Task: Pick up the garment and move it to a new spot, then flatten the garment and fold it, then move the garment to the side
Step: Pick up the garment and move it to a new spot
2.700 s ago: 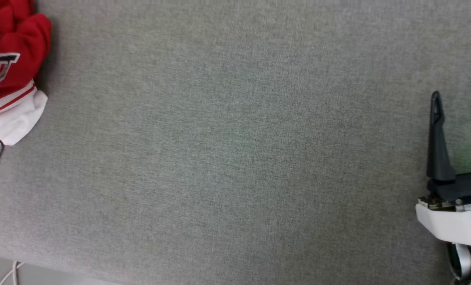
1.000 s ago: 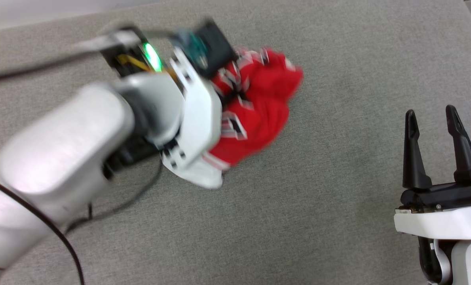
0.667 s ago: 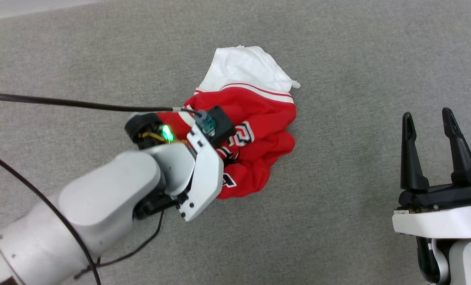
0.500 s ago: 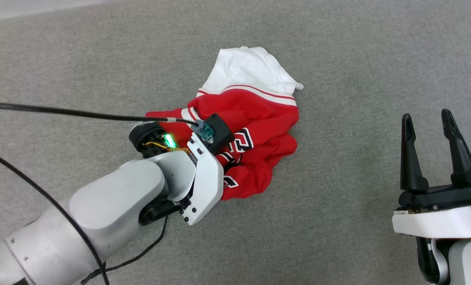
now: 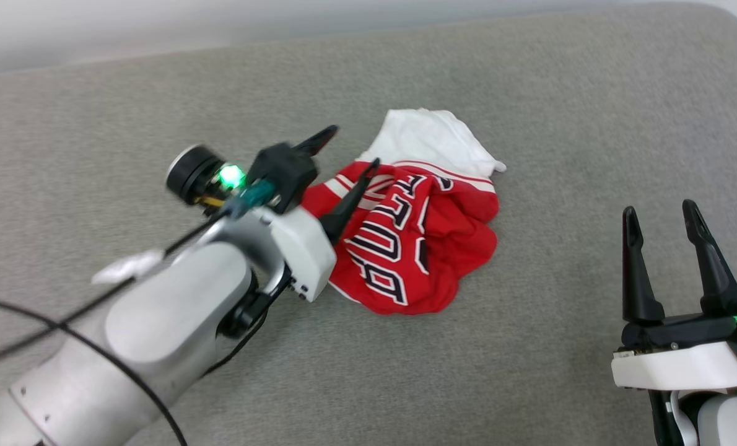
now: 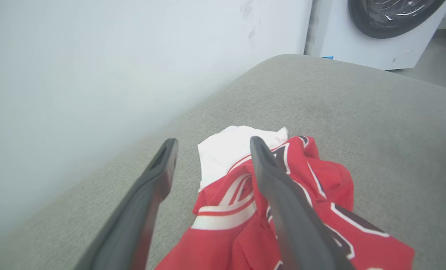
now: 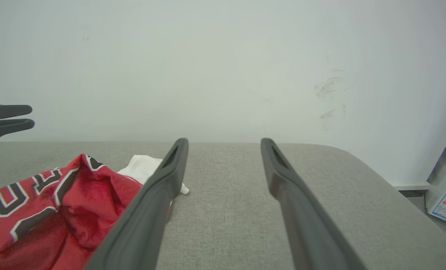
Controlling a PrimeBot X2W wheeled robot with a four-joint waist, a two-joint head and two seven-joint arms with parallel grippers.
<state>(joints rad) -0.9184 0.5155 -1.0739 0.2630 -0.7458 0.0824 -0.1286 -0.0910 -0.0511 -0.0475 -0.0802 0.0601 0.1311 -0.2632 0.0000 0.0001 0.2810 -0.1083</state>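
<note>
Grey woven fabric covers the wide padded surface (image 5: 560, 99) on which everything is set, and a pale wall (image 7: 208, 56) is seen behind its far edge. A white washing machine (image 6: 376, 33) with a dark round door is seen past the surface's rounded corner in the left wrist view. The left arm (image 5: 158, 310), white and grey, is stretched in from the lower left of the head view.

The garment (image 5: 418, 248) is found near the middle of the surface as a crumpled heap. It is made of red cloth with black, white-outlined letters turned up. A white sleeve (image 5: 430, 139) is seen at the far end, with red-white striped trim (image 6: 223, 217) between sleeve and body.

The left gripper (image 5: 353, 146) is seen at the heap's left edge, its 2 dark fingers spread apart with nothing clasped between them. 1 finger is seen over the striped trim and the other over bare fabric; whether either touches the cloth cannot be told. The right gripper (image 5: 658, 209) is seen at the lower right, well apart from the garment, its 2 fingers parted and empty, pointed toward the wall.

A black cable (image 5: 65, 323) is run along the left arm. A green light (image 5: 231, 176) is lit on the left wrist.
</note>
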